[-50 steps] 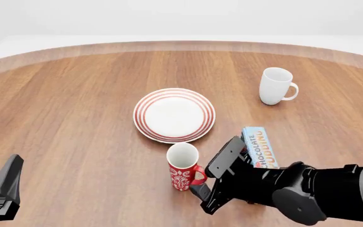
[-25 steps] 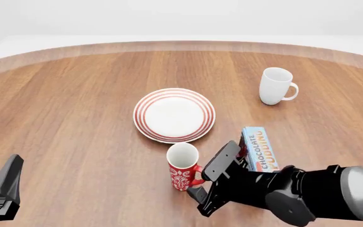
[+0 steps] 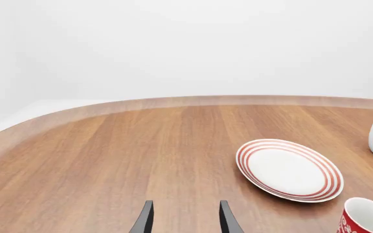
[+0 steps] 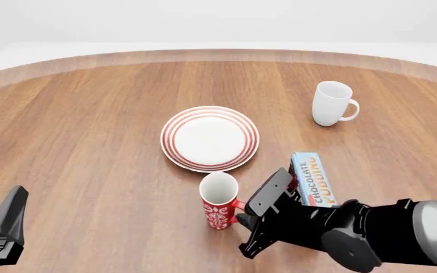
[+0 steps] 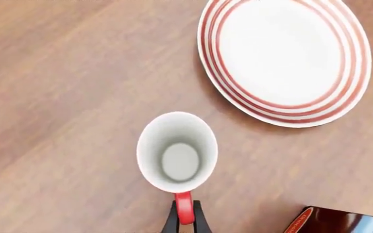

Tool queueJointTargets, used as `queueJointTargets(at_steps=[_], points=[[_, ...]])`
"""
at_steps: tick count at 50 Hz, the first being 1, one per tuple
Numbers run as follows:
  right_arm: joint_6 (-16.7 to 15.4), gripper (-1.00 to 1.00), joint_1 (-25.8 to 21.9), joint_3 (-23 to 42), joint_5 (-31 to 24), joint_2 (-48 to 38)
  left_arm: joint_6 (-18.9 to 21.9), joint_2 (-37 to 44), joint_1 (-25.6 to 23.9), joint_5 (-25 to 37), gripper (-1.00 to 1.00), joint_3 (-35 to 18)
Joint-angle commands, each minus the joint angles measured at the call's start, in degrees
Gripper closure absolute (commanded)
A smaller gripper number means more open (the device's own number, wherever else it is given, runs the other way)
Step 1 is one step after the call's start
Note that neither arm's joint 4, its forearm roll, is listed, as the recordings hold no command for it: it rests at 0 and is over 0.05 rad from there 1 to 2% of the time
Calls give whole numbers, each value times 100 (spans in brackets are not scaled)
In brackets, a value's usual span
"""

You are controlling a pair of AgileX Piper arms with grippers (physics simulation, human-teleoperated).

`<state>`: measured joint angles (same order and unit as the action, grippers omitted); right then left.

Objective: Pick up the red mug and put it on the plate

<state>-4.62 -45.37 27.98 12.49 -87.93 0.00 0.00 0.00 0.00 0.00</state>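
Observation:
The red mug (image 4: 218, 202) with its white floral pattern stands upright on the table just in front of the plate (image 4: 170, 142), a white disc with red rings. In the right wrist view I look down into the mug (image 5: 177, 151), and my right gripper (image 5: 184, 222) has both fingers pressed on the red loop handle. The plate (image 5: 212, 77) lies just beyond the mug. From the front, the right gripper (image 4: 241, 219) sits against the mug's right side. My left gripper (image 3: 185, 218) is open and holds nothing, far off at the table's near left (image 4: 2, 227).
A plain white mug (image 4: 331, 103) stands at the far right. A blue chocolate pudding box (image 4: 313, 177) lies right of the red mug, close beside the right arm. The table's curved far edge runs across the back.
My right gripper has shut on the mug's handle. The mug has barely shifted. The left arm has not moved.

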Motion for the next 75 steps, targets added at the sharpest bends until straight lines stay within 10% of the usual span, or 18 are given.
queueJointTargets(at_steps=[1, 25, 75], points=[[-33, 100, 21, -18, -22, 110, 0, 0, 0, 0, -100, 0], [-353, 100, 324, 136, -1201, 1633, 0, 0, 0, 0, -100, 0], [-832, 100, 1062, 1492, -809, 795, 0, 0, 0, 0, -100, 0]])
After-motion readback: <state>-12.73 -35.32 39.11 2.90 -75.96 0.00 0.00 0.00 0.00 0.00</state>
